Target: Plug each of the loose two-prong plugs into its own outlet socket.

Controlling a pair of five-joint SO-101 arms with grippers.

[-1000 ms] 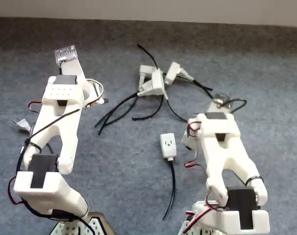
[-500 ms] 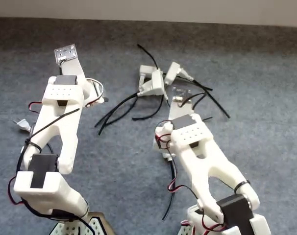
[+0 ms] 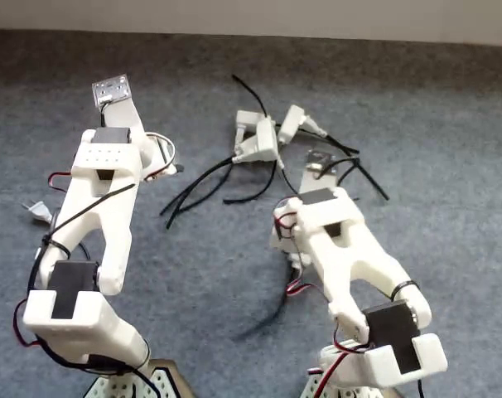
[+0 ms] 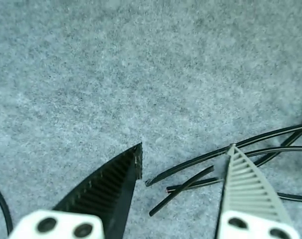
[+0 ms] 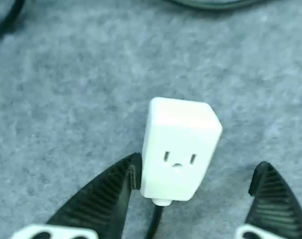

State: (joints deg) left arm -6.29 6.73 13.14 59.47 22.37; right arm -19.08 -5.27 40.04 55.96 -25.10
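A white outlet socket [image 5: 178, 149] with a black cord lies face up on the grey carpet, between the spread fingers of my right gripper [image 5: 198, 172]. One black finger [image 5: 108, 191] is close against the socket's side; the other stands well apart. In the high view the right arm [image 3: 342, 240] covers this socket, and its cord [image 3: 272, 311] trails toward the front. My left gripper [image 4: 186, 147] hangs open over bare carpet beside loose black cord ends [image 4: 191, 179]. A small white two-prong plug [image 3: 37, 212] lies at the far left.
A tangle of white sockets and plugs [image 3: 259, 137] with black cords [image 3: 197, 186] lies at the back centre between the arms. The left arm [image 3: 102, 199] stretches along the left side. Grey carpet covers the whole surface up to a pale wall at the back.
The right arm swung left over the lone socket, which is now hidden beneath it in the high view. The socket's cord shifted. The left arm stayed still.
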